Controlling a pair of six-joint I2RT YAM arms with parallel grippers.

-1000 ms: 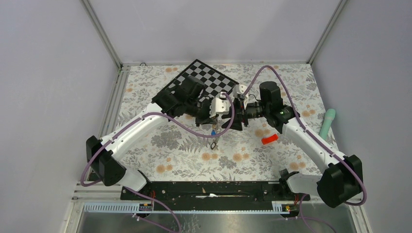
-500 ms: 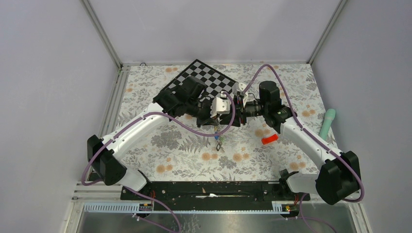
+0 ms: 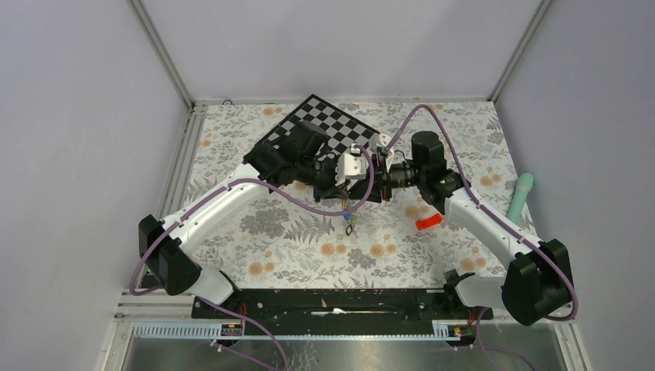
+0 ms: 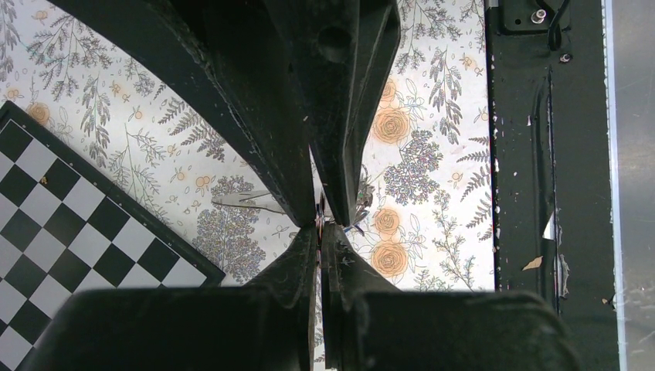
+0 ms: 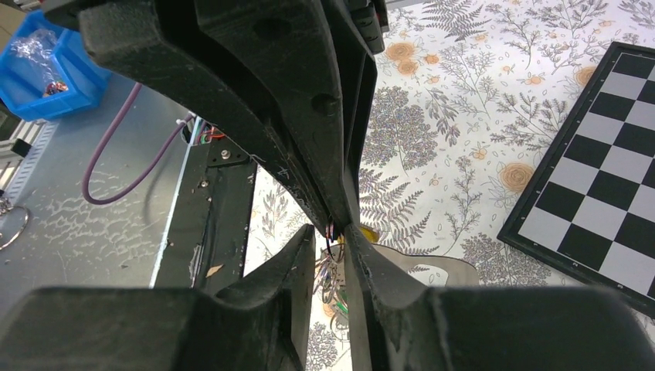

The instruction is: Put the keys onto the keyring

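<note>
keys point(image 3: 349, 224) just below both pairs of jaws

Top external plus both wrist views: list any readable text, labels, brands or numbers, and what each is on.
No text is legible in any view.
checkerboard: plain squares, no coordinates showing.
key tags: too small to tell if marked.
small modules on the front rail: coloured marks, too small to read.
blue bin: no label visible.
</note>
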